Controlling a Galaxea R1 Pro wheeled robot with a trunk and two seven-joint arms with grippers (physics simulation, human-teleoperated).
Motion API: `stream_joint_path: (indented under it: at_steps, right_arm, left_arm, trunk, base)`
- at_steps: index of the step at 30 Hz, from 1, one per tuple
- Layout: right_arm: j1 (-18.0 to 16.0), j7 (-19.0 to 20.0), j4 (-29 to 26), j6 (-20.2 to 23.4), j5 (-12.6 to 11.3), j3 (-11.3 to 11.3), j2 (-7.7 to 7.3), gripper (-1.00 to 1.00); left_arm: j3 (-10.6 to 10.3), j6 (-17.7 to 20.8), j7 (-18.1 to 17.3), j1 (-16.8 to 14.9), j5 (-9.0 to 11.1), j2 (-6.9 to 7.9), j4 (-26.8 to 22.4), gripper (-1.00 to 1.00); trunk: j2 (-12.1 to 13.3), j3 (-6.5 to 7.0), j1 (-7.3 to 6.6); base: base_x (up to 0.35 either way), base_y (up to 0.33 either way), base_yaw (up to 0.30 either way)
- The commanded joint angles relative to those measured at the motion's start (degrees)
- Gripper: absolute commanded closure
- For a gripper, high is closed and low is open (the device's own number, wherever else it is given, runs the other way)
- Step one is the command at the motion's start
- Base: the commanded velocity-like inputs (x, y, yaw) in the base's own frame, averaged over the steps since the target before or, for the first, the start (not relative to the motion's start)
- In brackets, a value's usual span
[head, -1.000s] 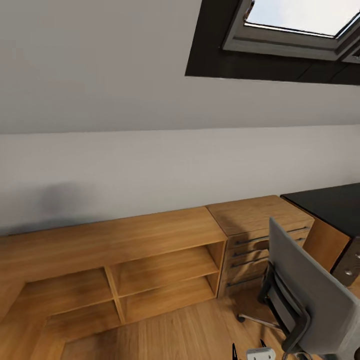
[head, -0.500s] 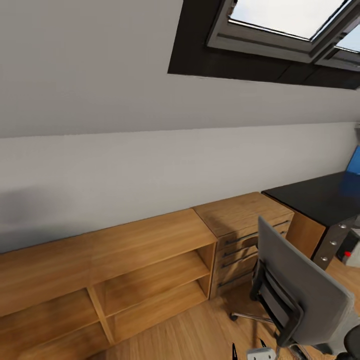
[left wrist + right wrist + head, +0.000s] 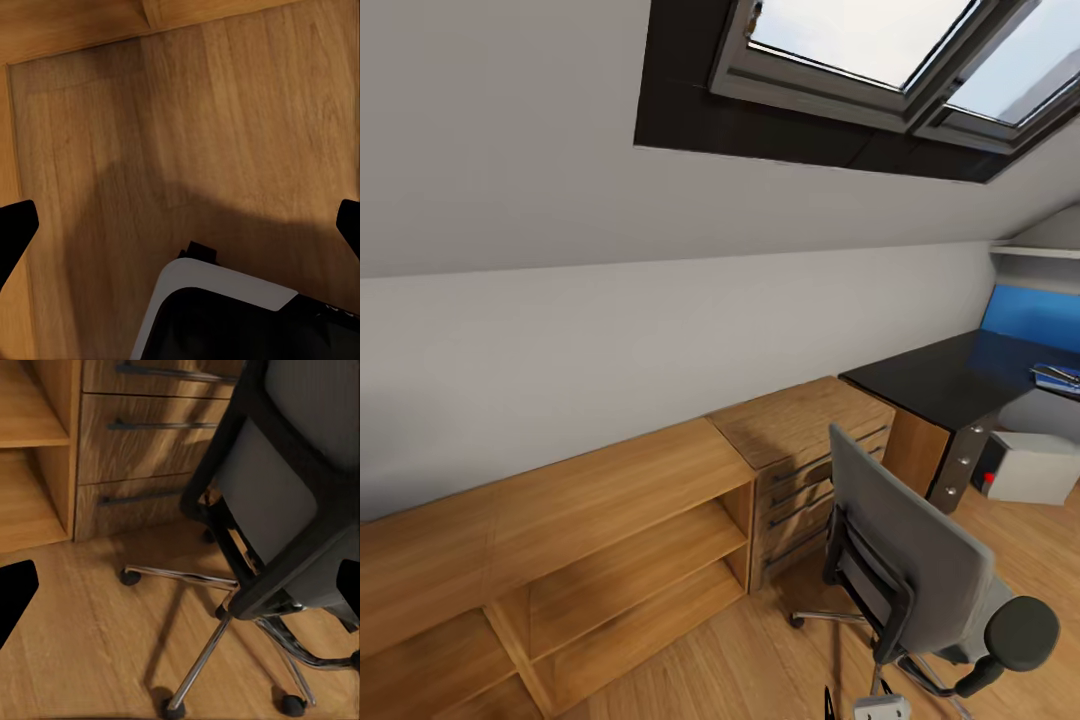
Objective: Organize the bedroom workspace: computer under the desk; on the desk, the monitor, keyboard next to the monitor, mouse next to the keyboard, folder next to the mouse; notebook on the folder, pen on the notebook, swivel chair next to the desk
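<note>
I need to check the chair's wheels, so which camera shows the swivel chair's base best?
The right wrist view: the swivel chair shows its chrome legs and castors close up. The head view shows mostly the backrest and an armrest.

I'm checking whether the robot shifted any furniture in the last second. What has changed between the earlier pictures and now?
Only the robot itself turned right: the whole picture slid left, bringing more of the desk, the computer beneath it and a blue folder on it into view. The swivel chair, oak shelf unit and drawer chest keep their places relative to each other. Nothing was grasped or released.
</note>
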Motion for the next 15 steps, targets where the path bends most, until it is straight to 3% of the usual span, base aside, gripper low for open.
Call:
stream_joint_path:
  at_steps: [1, 15]
  right_arm:
    - [0.0, -0.3, 0.1, -0.1, -0.3, 0.5, 0.04, -1.0]
    - [0.0, -0.3, 0.1, -0.1, -0.3, 0.5, 0.04, -1.0]
  left_arm:
    - [-0.5, -0.1, 0.4, 0.0, 0.3, 0.04, -0.1, -1.0]
    - [-0.5, -0.1, 0.4, 0.0, 0.3, 0.04, -0.1, -1.0]
  trunk:
    - [-0.1, -0.07, 0.01]
    - [-0.1, -0.05, 0.01]
  base:
    - [0.0, 0.0, -0.28]
    - [0.0, 0.0, -0.28]
